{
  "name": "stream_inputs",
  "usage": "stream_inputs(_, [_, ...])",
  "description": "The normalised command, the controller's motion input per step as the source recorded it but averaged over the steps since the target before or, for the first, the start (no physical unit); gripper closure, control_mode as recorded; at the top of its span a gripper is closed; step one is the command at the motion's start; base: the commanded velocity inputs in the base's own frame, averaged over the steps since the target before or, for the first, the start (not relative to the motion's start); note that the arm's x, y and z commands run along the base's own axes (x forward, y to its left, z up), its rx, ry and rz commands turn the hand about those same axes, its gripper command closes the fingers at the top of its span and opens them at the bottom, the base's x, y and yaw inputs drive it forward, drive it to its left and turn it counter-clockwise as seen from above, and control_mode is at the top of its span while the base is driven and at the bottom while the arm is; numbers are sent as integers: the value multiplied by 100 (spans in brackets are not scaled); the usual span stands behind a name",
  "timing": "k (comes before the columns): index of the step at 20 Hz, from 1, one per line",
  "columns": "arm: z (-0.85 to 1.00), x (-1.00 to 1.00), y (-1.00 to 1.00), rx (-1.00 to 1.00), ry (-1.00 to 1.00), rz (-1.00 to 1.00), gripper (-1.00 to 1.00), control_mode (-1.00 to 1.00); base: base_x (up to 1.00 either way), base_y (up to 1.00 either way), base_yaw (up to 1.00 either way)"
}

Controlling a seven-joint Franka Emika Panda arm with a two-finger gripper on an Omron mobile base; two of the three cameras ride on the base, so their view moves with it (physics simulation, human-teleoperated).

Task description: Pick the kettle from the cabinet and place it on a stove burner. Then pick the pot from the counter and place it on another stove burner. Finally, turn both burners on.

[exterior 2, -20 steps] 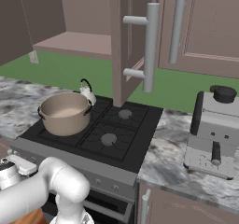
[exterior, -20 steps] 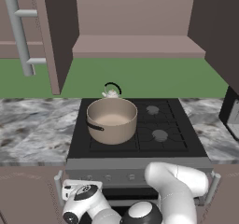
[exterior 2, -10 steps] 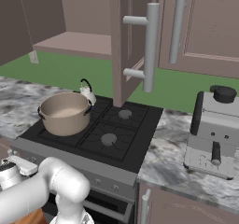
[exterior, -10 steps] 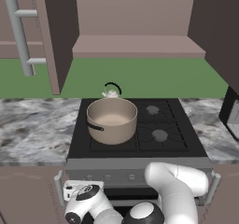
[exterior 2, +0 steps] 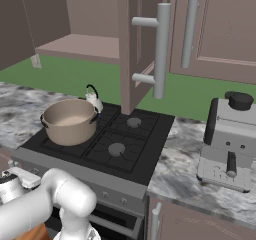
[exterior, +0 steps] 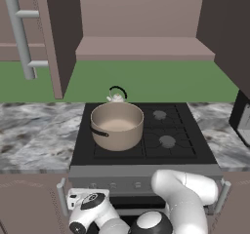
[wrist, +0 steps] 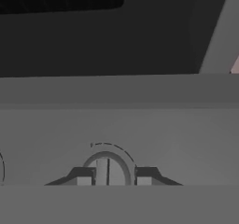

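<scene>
Marbled grey-and-white stone counter (exterior: pixel 34 135) runs across the left of the left base view, at mid height. Above it, in the upper left, hangs the open door of the mauve-brown wall cabinet (exterior: pixel 146 48) with its long grey bar handle (exterior: pixel 20 35); the cabinet's shelf is bare.

Just left of centre, the wide tan-beige round pot (exterior: pixel 117 126) sits on the front-left burner of the black four-burner cooktop (exterior: pixel 180 152). It has no lid, and only its pale inside shows within. Directly behind it, on the rear-left burner, stands the small silvery-grey kettle (exterior: pixel 116 96) with its thin black arched handle, partly hidden by the pot's rim. The two right-hand round grey burner caps (exterior: pixel 167 141) lie bare under their grates.

In the right base view the pot (exterior 2: pixel 69 121) is at centre left with the kettle (exterior 2: pixel 93 100) just beyond it, and a grey coffee machine (exterior 2: pixel 227 141) stands on the counter at the right edge.

At the bottom of the hand view, the gripper (wrist: pixel 110 176) is open around a round grey stove knob (wrist: pixel 108 168) on the grey front panel, its two dark finger tips (wrist: pixel 80 175) apart on either side of the knob.
</scene>
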Motion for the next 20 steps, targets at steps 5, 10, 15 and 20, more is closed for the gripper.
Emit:
stream_inputs(5, [0, 0, 0, -17, 4, 0, 100, -100, 0, 0, 0])
stream_inputs(10, [0, 0, 0, -25, 5, 0, 100, -100, 0, 0, 0])
stream_inputs(15, [0, 0, 0, -24, 7, -2, 100, -100, 0, 0, 0])
stream_inputs(20, [0, 0, 0, -23, 6, -3, 100, -100, 0, 0, 0])
